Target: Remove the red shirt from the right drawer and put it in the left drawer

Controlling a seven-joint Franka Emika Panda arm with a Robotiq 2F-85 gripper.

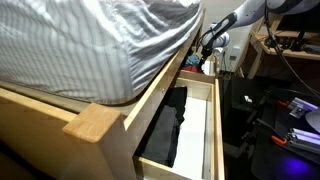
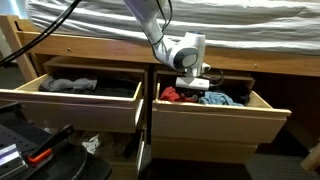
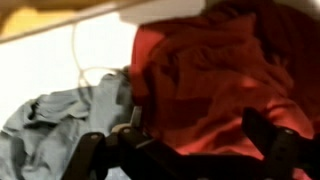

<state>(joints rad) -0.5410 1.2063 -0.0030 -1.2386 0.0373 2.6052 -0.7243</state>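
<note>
Three drawers are standing open under the bed point(image 2: 200, 25). One red shirt point(image 3: 210, 70) is lying in the right drawer point(image 2: 215, 118), touching one grey-blue garment point(image 3: 60, 120). The gripper point(image 2: 190, 84) is hanging over the shirt, jaws wide, holding nothing. Dark clothes point(image 2: 70, 85) are covering about half of the upper left drawer point(image 2: 70, 108).

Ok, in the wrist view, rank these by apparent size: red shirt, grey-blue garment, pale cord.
1. red shirt, fills most of the right side.
2. grey-blue garment, smaller, though partly cut off by the frame edge.
3. pale cord, only a thin loop.
</note>
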